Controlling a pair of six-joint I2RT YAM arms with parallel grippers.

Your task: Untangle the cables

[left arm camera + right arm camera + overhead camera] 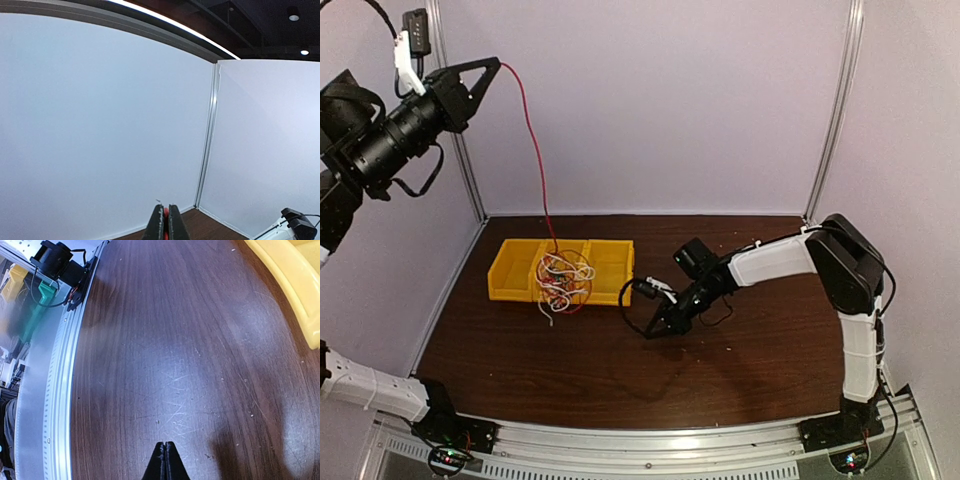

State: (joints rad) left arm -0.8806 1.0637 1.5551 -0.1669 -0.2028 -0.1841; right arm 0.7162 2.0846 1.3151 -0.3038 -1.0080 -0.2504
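Reaching high above the far left corner of the table (pixel 740 370), the left gripper (pixel 492 66) is clamped on a red cable (pixel 532 140), which shows as a sliver of red between its closed fingers (pixel 159 225) in the left wrist view. The red cable runs down in one long line to the cables (pixel 564 282), a small knot of red, white and dark wires. The knot lies in the middle of a row of yellow bins (pixel 510 275) near the far left corner, with a few loops spilling over the bins' near wall. The right gripper (pixel 653 332) is low over the wood near the middle of the table, just beside the right end of the bins, its fingers pressed flat against each other.
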